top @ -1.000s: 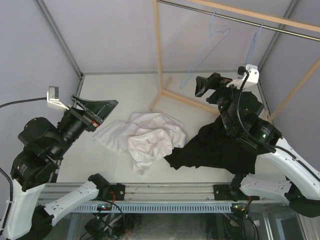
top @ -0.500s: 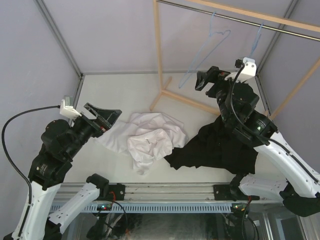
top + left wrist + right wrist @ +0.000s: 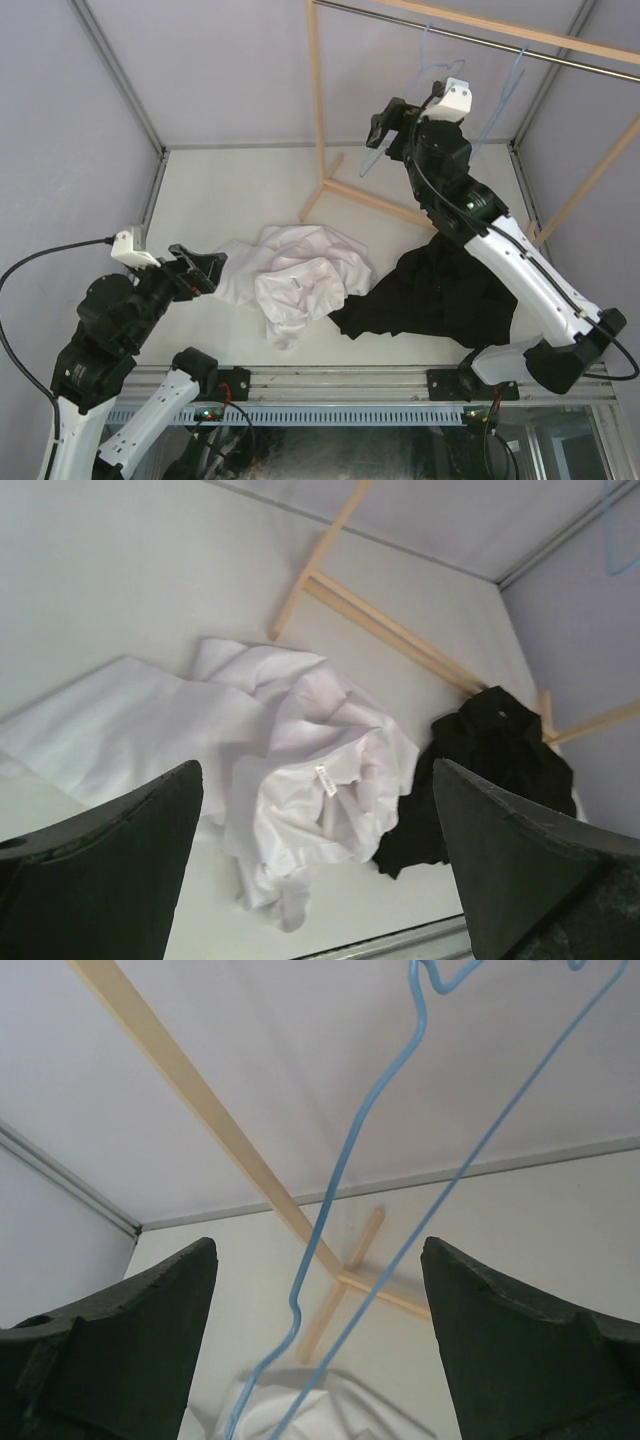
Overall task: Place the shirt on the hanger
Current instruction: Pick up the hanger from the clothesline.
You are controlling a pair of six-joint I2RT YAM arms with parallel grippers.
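The white shirt (image 3: 290, 275) lies crumpled on the table, left of centre. It fills the middle of the left wrist view (image 3: 300, 770), label showing. The blue wire hanger (image 3: 430, 62) hangs from the metal rail at the back right. My left gripper (image 3: 200, 268) is open and empty, just left of the shirt's spread sleeve. In its wrist view the shirt shows between its fingers (image 3: 110, 880). My right gripper (image 3: 385, 125) is open and raised against the hanger. In the right wrist view the hanger's wires (image 3: 350, 1150) run between the open gripper (image 3: 320, 1340) without touching it.
A black garment (image 3: 440, 290) lies heaped right of the shirt, touching its edge. A wooden rack (image 3: 318, 110) with a floor brace (image 3: 370, 200) stands at the back centre. A second blue hanger (image 3: 505, 90) hangs further right. Grey walls close in the table.
My right arm has reached back and swung left, bringing its gripper up to the hanger. My left arm has dropped lower and nearer, its gripper still beside the shirt's sleeve. The garments have not moved.
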